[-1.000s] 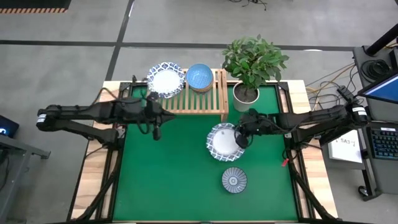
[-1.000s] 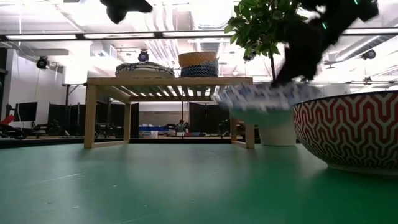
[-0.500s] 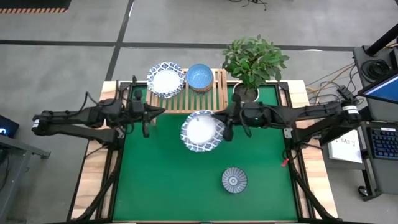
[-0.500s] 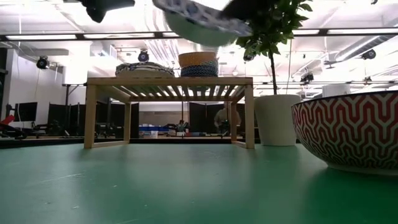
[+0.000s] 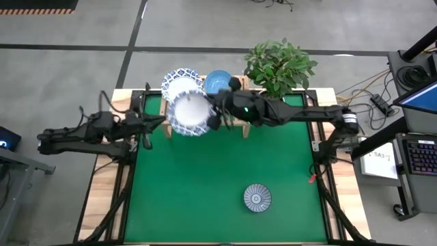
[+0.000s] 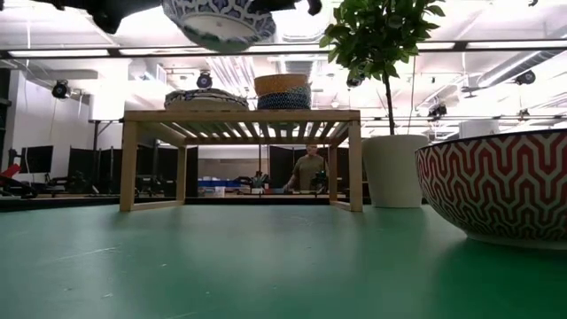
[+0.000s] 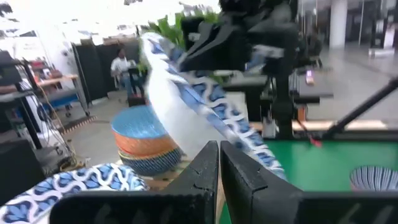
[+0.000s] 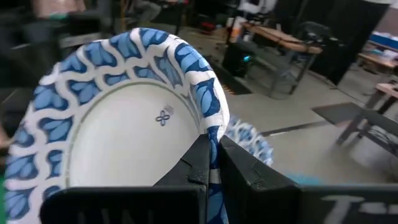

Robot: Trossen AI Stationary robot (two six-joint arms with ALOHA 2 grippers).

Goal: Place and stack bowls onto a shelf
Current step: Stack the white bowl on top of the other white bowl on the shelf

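Note:
My right gripper (image 5: pixel 216 116) is shut on a wide white bowl with a blue patterned rim (image 5: pixel 189 113), high above the shelf's left front (image 6: pixel 220 18). The light-wood slatted shelf (image 5: pixel 229 108) carries another white, blue-rimmed bowl (image 5: pixel 179 80) and a light-blue bowl (image 5: pixel 218 80) that tops a small stack (image 6: pixel 283 91). A grey-blue patterned bowl (image 5: pixel 257 198) sits on the green mat near the front. My left gripper (image 5: pixel 145 134) is shut and empty, left of the shelf (image 7: pixel 219 163). My right gripper pinches the bowl's rim (image 8: pixel 210 127) on the side toward the table's right, one finger inside the bowl (image 8: pixel 198 163) and one outside (image 8: pixel 244 167). The fingers come about level from the right. The bowl is lifted clear, open side up, above the shelf.
A white pot with a leafy plant (image 5: pixel 276 67) stands just right of the shelf (image 6: pixel 390 168). A bowl with a red zigzag wall (image 6: pixel 496 182) fills the low view's right side. Open green mat (image 5: pixel 191 184) lies in front of the shelf. A person stands in the room beyond (image 6: pixel 308 170).
My right gripper has lifted the white bowl off the mat at the right and carried it up and toward the far-left, to above the shelf's left front beside the white bowl there. The bowl tipped on the way and is still tilted. My left arm has drawn back toward the left edge.

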